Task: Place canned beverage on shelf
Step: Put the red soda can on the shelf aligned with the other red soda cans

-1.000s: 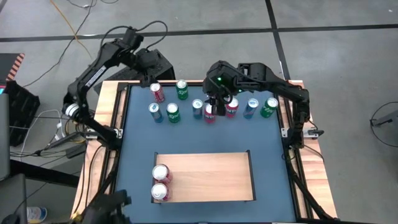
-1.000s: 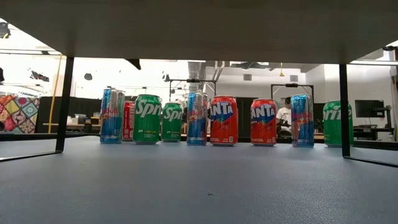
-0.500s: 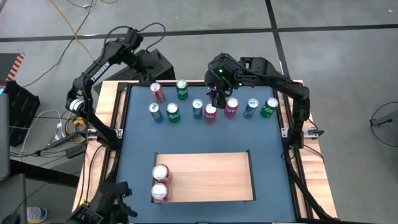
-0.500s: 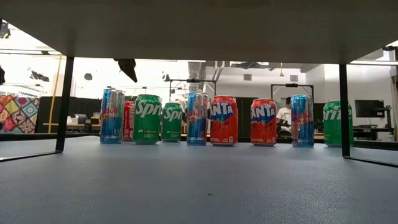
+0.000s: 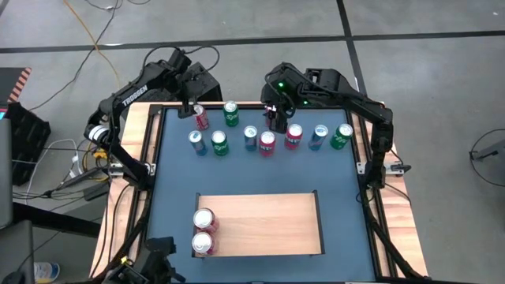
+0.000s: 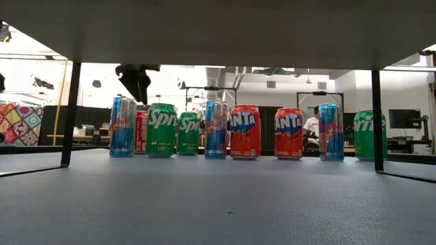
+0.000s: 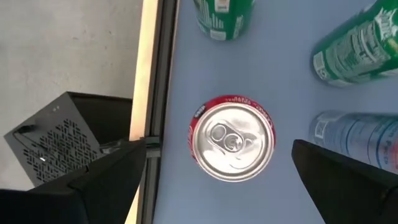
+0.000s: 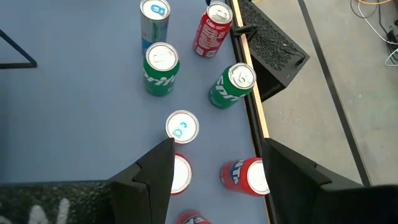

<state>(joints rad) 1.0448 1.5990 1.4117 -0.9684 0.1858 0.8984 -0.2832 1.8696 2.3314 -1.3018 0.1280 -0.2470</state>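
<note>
- Pale tan, plain-grained wood on the shelf (image 5: 264, 223).
- Blue-grey across the table top (image 5: 254, 173); striped light wood with black rails on the frame (image 5: 136, 154).
- Red with white script on the cola can (image 7: 232, 138), silver on its lid.
- Green with white lettering on the Sprite cans (image 6: 161, 129).
- Orange-red with white and blue lettering on the Fanta cans (image 6: 244, 131).
- Blue and silver with red lettering on the slim cans (image 6: 123, 126).
- Red sides, silver tops on the two shelf cans (image 5: 204, 231).
- Dark, near black, on both arms (image 5: 138, 87).
</note>
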